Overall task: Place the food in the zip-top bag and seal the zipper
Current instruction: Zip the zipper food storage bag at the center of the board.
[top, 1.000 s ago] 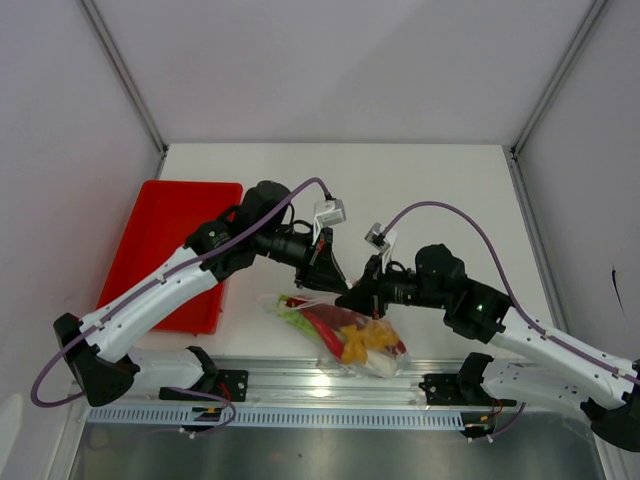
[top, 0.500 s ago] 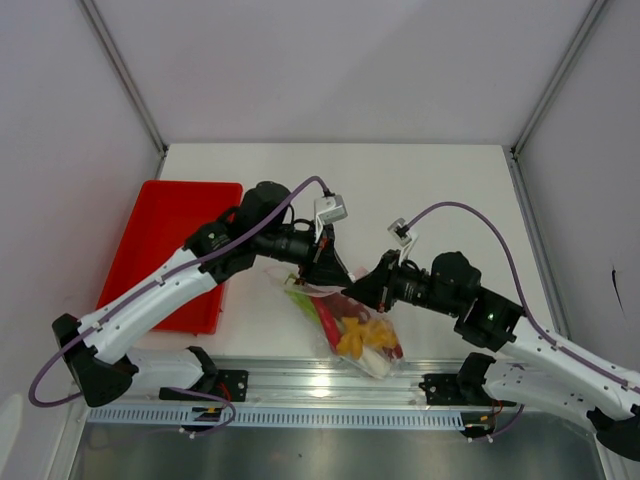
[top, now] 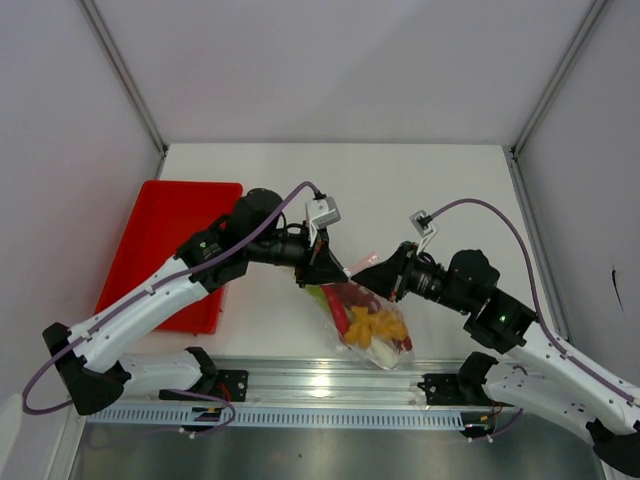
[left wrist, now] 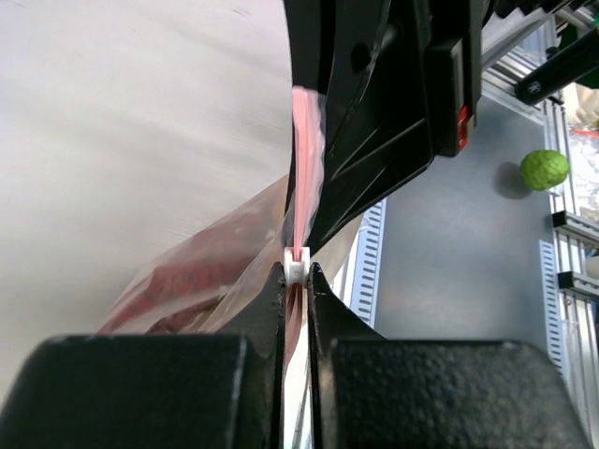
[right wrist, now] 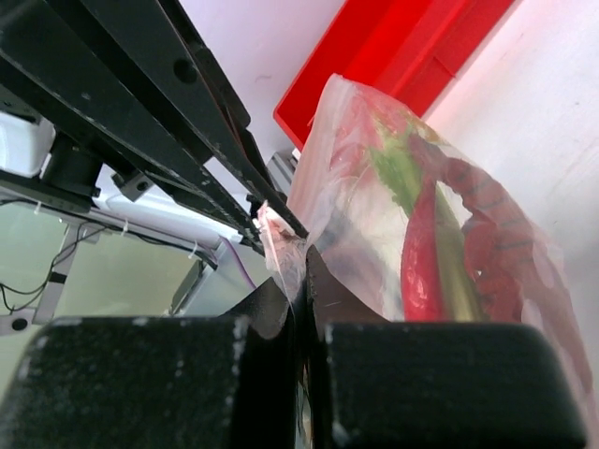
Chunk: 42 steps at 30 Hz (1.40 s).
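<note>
Left wrist view: left gripper [left wrist: 297, 281] fingers nipped almost together on the small white slider tab [left wrist: 296, 267] of the zipper [left wrist: 304, 168]. Its pink strip runs taut straight ahead from the tab to the black body of the other arm's tool. Right wrist view: right gripper [right wrist: 301, 281] clamped tight on the pink end of that strip at the mouth corner of the zip-top bag [right wrist: 374, 140], no gap btwn fingers. So both tools hold the same edge, one at each end, w/ the bag slung below them. Food [top: 375, 325] is inside as far as I can see: red chili [right wrist: 421, 253] and green stalk [right wrist: 398, 173] press against the clear wall, yellow-orange pieces [top: 378, 327] sit low in the sag. Step in hand, I judge: sealing. Filling looks done, slider to be drawn along the strip while the R side anchors. Can't tell how much of the mouth is shut behind the tab. Next move prob. calls for a straight pull in line w/ the strip, taut, R grip firm so the floppy film doesn't bunch at the slider. Outward: bag hangs over the front of the white table [top: 430, 190], just by the aluminium rail [top: 320, 378]; whether its bottom rests or hangs free is unclear. Red tray [top: 150, 240] lies to the left, apart from the bag, partly under the left arm. Plain pale walls [top: 350, 70] close in three sides; a green ball [left wrist: 544, 169] sits on a grey surface past the rail.
</note>
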Tool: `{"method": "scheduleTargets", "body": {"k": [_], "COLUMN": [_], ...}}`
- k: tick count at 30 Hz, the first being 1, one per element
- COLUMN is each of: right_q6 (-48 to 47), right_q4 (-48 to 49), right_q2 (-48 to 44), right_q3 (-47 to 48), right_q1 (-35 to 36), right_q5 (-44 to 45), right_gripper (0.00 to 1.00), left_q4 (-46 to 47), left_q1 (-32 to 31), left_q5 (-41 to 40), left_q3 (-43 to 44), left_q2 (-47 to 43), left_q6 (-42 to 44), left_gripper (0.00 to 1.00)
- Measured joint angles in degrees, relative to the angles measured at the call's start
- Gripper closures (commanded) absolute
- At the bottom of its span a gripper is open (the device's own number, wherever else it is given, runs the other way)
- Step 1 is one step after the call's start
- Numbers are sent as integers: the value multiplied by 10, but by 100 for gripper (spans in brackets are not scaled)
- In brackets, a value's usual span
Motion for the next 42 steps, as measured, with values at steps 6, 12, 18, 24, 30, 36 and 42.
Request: {"method": "scheduleTargets", "body": {"k": [6,12,18,24,30,36,42], "right_q6": [6,11,10,7,-9,-82,-178], "right_q4": [-10,-9,-11,-23,-48,-115,-194], "right_q2": [-29,-55,-59,-77,-90,-13,48], "right_q3": [0,0,0,3,13,90,175], "right_q1": [-27,-49,-58,-71,-87,-94,-95], "right_q5": [-19,-36,-50,-53,-51,-96,-110], "right_gripper": [100,100,100,100,100,65,27], "left_q4": [-14,-35,-68,-94,-106,-121,-158], "left_q1": [6,33,64,95,115,123,124], "left_q5": [-27,-28,-30,-33,-35,1,5], "left_q3": [-7,-21,-27,-30,-61,-62,-26], "left_q2": [-15,-43,-78,-110,-136,-132,-115], "left_q6": [15,25,33,39,39,42,57], "left_gripper": [99,99,99,99,100,99,100]}}
